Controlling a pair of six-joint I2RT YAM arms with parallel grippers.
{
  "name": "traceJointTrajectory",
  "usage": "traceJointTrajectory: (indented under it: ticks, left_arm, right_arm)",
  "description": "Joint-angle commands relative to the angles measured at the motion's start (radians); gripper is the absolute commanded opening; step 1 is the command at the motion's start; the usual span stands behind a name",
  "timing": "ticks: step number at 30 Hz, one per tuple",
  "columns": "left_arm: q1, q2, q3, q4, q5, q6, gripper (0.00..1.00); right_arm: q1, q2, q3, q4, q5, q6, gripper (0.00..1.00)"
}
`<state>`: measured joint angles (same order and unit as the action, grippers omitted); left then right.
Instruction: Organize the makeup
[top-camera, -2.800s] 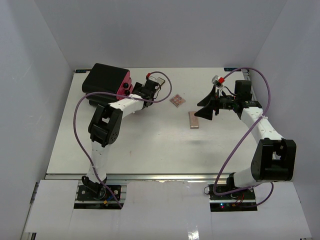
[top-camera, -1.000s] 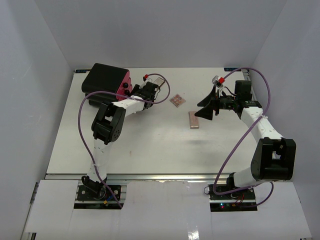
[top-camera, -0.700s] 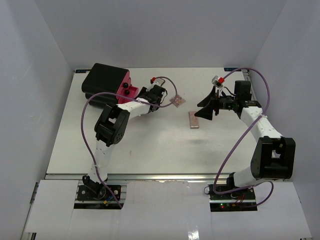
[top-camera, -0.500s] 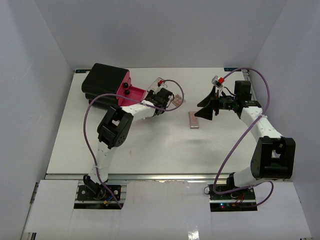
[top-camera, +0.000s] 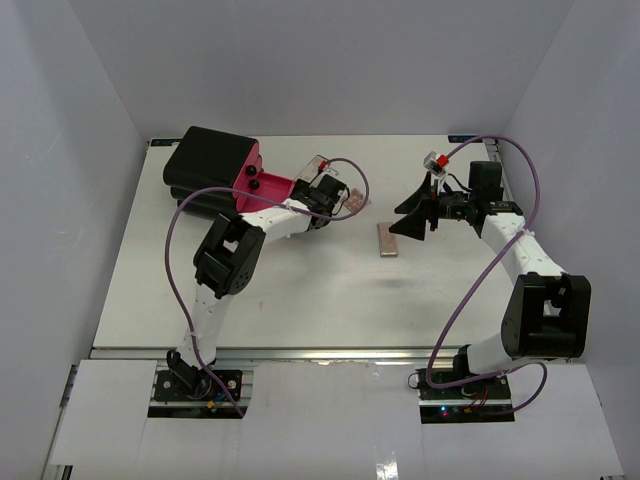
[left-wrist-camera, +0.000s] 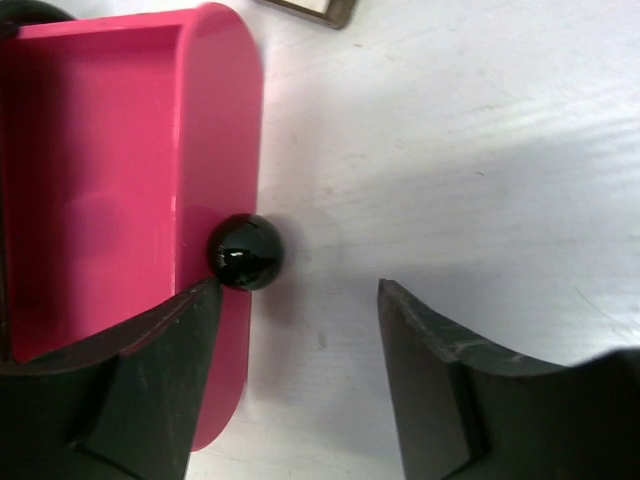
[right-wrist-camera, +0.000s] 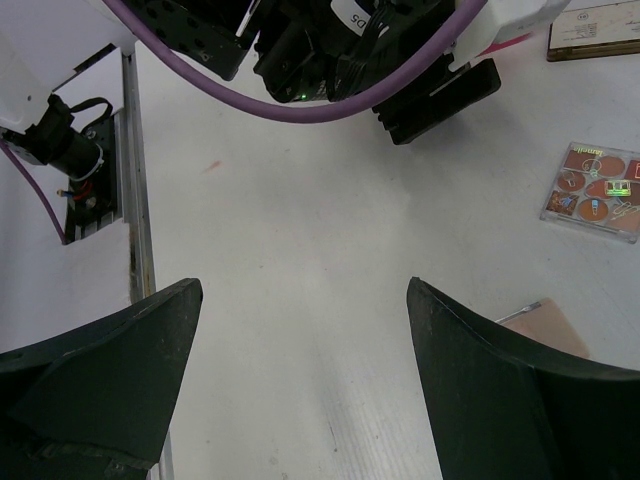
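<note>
The pink drawer (top-camera: 272, 187) stands pulled out to the right of the black box (top-camera: 208, 163). My left gripper (top-camera: 326, 196) is open just off the drawer's front. In the left wrist view the black knob (left-wrist-camera: 245, 252) sits free ahead of my left gripper (left-wrist-camera: 292, 300), by the left fingertip (left-wrist-camera: 205, 300). The drawer's visible inside (left-wrist-camera: 100, 170) holds nothing. A square pink palette (top-camera: 354, 201) and a rectangular pink palette (top-camera: 388, 240) lie mid-table. My right gripper (top-camera: 410, 222) hovers open right of them, nothing between its fingers (right-wrist-camera: 150, 330).
A flat compact (right-wrist-camera: 598, 32) lies beyond the left arm, and its corner (left-wrist-camera: 312, 8) shows in the left wrist view. A second black knob (top-camera: 250, 172) sits on the box's upper pink front. White walls close in the table on three sides.
My left gripper moved right, drawing the pink drawer out of the black box, then opened and let go of the knob. The right arm has not moved.
</note>
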<state>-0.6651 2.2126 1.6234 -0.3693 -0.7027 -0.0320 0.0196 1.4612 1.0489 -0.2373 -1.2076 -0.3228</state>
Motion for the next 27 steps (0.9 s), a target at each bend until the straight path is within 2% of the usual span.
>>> traceJointTrajectory:
  ticks: [1,7,12,16,18,20,22,27]
  left_arm:
    - [-0.005,-0.136,0.029,-0.022,0.153,-0.036,0.78]
    - [-0.007,-0.224,0.021,-0.020,0.384,-0.074,0.98]
    - [-0.005,-0.248,0.021,-0.017,0.569,-0.082,0.98]
    - [0.016,-0.225,0.046,-0.014,0.652,-0.062,0.98]
    - [0.050,-0.196,0.092,-0.013,0.707,-0.039,0.98]
    - [0.115,-0.144,0.141,-0.021,0.836,-0.027,0.98]
    - [0.168,-0.089,0.248,-0.048,0.925,-0.017,0.98]
    - [0.253,0.064,0.467,-0.078,0.967,0.022,0.98]
  right_arm:
    - [-0.007,0.003,0.014,-0.018,-0.019,-0.018,0.90]
    - [-0.007,0.012,0.021,-0.035,0.004,-0.035,0.90]
    - [-0.007,0.024,0.036,-0.062,0.088,-0.052,0.90]
    - [-0.007,0.033,0.050,-0.078,0.205,-0.049,0.90]
    - [-0.007,0.033,0.055,-0.082,0.229,-0.046,0.90]
    - [-0.007,0.033,0.054,-0.082,0.234,-0.047,0.90]
    - [-0.007,0.035,0.054,-0.082,0.231,-0.048,0.90]
    - [-0.007,0.046,0.056,-0.086,0.218,-0.050,0.90]
